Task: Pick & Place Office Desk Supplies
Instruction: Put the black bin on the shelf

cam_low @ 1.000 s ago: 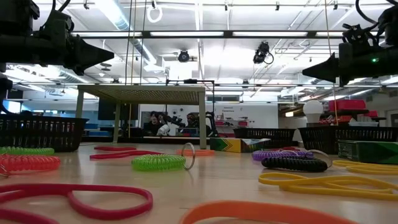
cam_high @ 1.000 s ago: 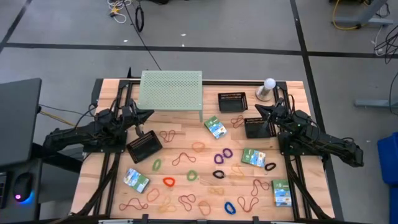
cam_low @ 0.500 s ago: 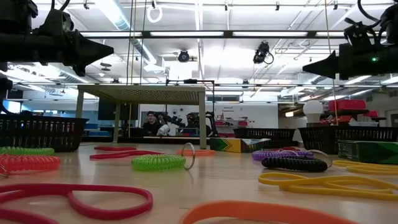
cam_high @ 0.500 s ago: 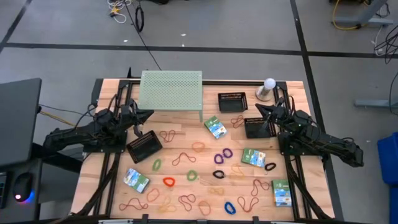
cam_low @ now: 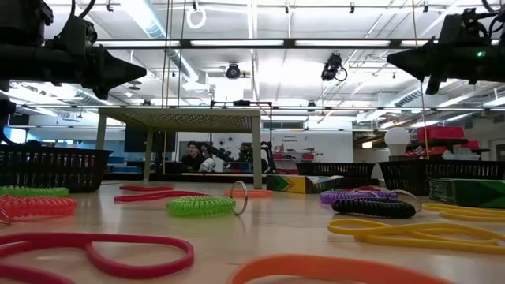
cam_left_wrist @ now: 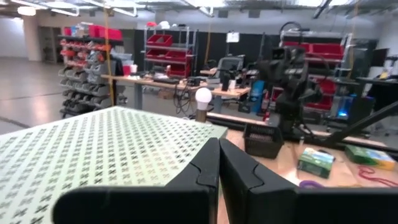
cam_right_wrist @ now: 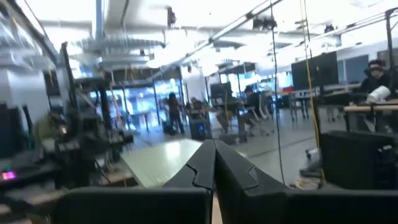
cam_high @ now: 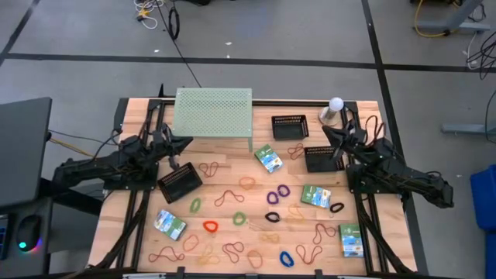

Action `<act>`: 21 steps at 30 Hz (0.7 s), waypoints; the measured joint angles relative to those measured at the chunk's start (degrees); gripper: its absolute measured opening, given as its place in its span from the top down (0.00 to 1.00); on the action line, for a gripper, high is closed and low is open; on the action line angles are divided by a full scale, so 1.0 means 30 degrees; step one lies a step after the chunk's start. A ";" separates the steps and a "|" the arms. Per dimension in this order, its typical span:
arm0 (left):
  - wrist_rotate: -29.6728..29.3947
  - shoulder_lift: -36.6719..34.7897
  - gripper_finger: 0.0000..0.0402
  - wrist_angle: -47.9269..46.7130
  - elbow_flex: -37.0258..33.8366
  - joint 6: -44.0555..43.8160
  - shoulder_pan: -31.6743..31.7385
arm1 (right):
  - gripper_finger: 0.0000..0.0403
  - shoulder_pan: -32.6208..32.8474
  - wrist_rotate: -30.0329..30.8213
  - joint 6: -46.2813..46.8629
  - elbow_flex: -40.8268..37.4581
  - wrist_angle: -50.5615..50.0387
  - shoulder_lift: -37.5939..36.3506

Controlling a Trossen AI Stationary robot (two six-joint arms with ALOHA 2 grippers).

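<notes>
Many rubber-band loops (cam_high: pixel 246 222) in tan, orange, red, green, blue, purple and black lie flat across the table's near half. Green-white-blue packets lie at mid-table (cam_high: pixel 267 158), at the right (cam_high: pixel 315 196), near left (cam_high: pixel 169 224) and near right (cam_high: pixel 351 239). My left gripper (cam_high: pixel 188 142) is shut and hovers above the table at the left, beside the shelf's near-left corner. My right gripper (cam_high: pixel 324 128) is shut and raised at the right, above the black trays. In the low view both grippers, left (cam_low: pixel 146 71) and right (cam_low: pixel 388 55), are well above the table. Each wrist view shows closed fingers, left (cam_left_wrist: pixel 217 144) and right (cam_right_wrist: pixel 214 144).
A pale-green perforated shelf (cam_high: pixel 214 112) stands at the far middle. Black mesh trays sit at the left (cam_high: pixel 180 182), far right (cam_high: pixel 289 126) and right (cam_high: pixel 322 158). A white bulb (cam_high: pixel 335 107) stands at the far right corner. People show in the room beyond the table.
My right gripper has risen and shifted slightly toward the table's far edge, staying shut. The left gripper has stayed about where it was. The supplies have not moved.
</notes>
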 joint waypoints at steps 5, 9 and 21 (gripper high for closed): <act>0.0045 0.0488 0.98 -0.0003 0.0004 -0.0074 0.0014 | 0.99 0.0639 0.1422 0.0071 0.0005 -0.0207 0.0312; 0.0041 0.0747 0.98 0.0011 0.0001 -0.0096 0.0014 | 0.99 0.1701 0.3526 0.0337 0.0852 -0.2503 0.1896; -0.0008 0.0902 0.98 0.0050 -0.0001 -0.0104 0.0014 | 0.97 0.4874 0.7844 0.4318 0.5608 -0.7711 1.1614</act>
